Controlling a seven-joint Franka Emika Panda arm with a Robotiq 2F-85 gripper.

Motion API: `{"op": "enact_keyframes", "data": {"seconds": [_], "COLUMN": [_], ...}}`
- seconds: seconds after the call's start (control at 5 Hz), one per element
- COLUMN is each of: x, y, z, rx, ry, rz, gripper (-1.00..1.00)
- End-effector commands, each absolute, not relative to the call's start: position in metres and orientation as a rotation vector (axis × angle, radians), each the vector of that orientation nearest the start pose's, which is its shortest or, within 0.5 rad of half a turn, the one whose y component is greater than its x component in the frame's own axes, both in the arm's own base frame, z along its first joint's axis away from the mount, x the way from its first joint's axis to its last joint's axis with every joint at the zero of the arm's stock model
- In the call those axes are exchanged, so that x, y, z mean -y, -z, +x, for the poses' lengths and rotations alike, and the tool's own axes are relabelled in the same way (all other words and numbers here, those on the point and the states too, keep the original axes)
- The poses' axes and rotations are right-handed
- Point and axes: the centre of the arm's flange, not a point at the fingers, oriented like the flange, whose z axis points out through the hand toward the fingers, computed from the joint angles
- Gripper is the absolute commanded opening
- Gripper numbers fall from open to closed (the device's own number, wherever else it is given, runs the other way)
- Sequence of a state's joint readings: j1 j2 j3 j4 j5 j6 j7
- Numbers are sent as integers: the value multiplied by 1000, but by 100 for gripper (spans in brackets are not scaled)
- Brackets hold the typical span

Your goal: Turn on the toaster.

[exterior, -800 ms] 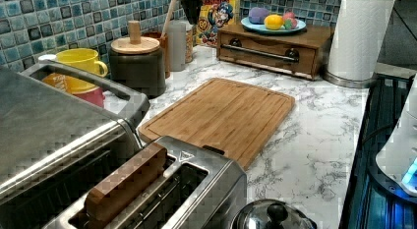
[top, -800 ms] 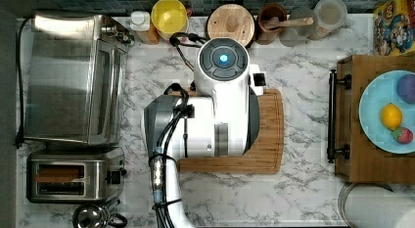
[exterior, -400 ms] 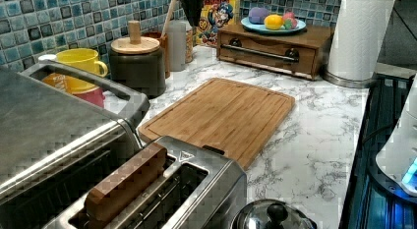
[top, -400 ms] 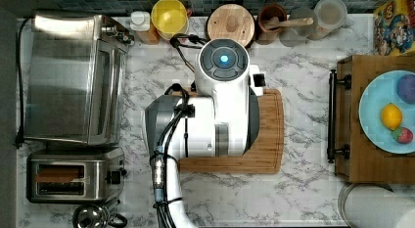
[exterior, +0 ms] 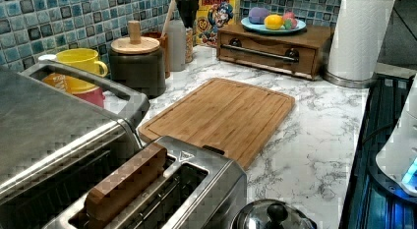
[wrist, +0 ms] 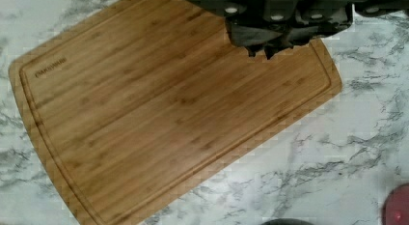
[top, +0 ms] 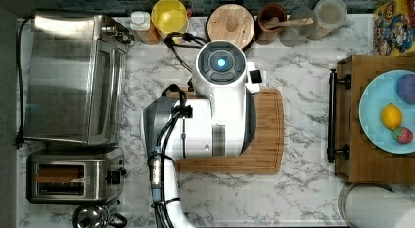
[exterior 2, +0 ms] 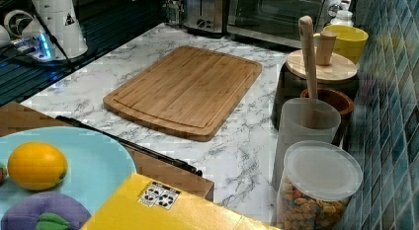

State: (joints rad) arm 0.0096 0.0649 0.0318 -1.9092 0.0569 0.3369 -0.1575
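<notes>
The marble desk (top: pixel 303 198) carried everything, and the white arm (top: pixel 220 105) reached out over its middle in the top view. Along the top view's left edge stood the large steel toaster oven (top: pixel 73 76), and just below it in the same view sat the toaster (top: pixel 73 175), with a brown slice (exterior: pixel 125 182) standing in one of its two slots and its black lever (top: pixel 115 176) on the side facing the arm. A bamboo cutting board (wrist: pixel 159 114) lay at the desk's centre, partly under the arm. In the wrist view the gripper (wrist: pixel 284 39) hung above a corner of that board; its dark fingers sat close together with nothing between them, though how far apart they were could not be told. The toaster stood well apart from the gripper, off toward the top view's lower left. A small shiny kettle (top: pixel 93 217) rested just beside the toaster
</notes>
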Motion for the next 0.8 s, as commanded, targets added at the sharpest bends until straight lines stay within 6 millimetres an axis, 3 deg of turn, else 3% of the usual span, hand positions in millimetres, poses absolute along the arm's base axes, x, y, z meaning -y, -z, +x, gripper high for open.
{"op": "enact_keyframes", "data": {"seconds": [0.2,0.4,0.8], "x": [-172,-200,-224], "y": [-443,-435,-420], "z": [524,515,480], "rx": [-325,-209,-45], "ry": [-114,-179,-226], "rz": [-2998,-3003,-3026], "gripper": [-100,-100,-100]}}
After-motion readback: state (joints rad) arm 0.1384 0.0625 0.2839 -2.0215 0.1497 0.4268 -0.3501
